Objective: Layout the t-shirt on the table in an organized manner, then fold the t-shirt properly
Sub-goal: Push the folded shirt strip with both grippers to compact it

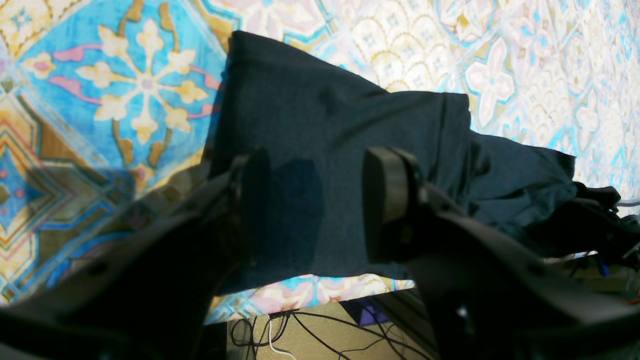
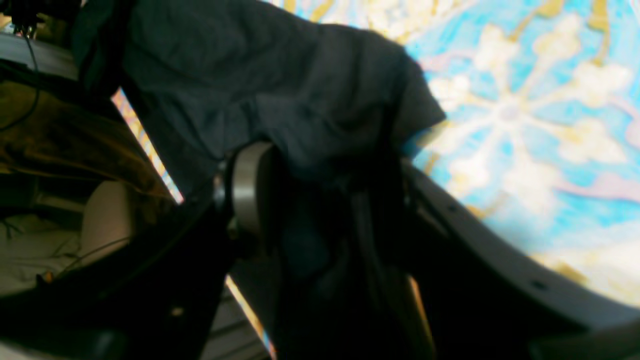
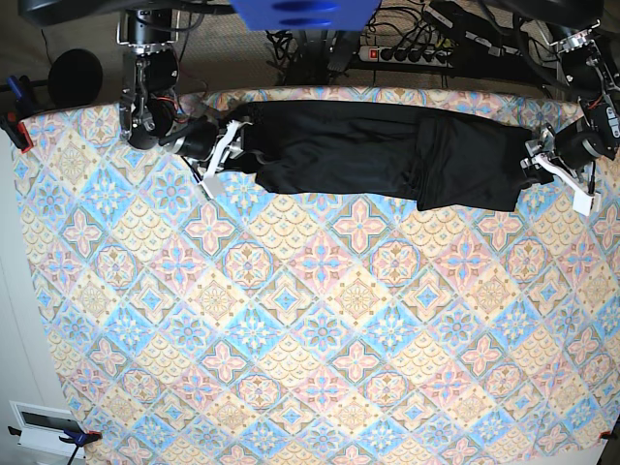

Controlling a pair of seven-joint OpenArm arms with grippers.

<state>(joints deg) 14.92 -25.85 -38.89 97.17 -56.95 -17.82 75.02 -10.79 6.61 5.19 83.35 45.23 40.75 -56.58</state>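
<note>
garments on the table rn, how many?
1: the black t-shirt, stretched along the table far edge between both grippers. Nothing else visible; folds could hide more.

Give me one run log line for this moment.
t-shirt: stretched in a band along table far edge | left gripper: open over one end | right gripper: open, cloth between jaws

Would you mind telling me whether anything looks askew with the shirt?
Yes: the t-shirt lies bunched in a narrow, creased strip along the table's far edge, one end doubled over, rather than spread flat.
</note>
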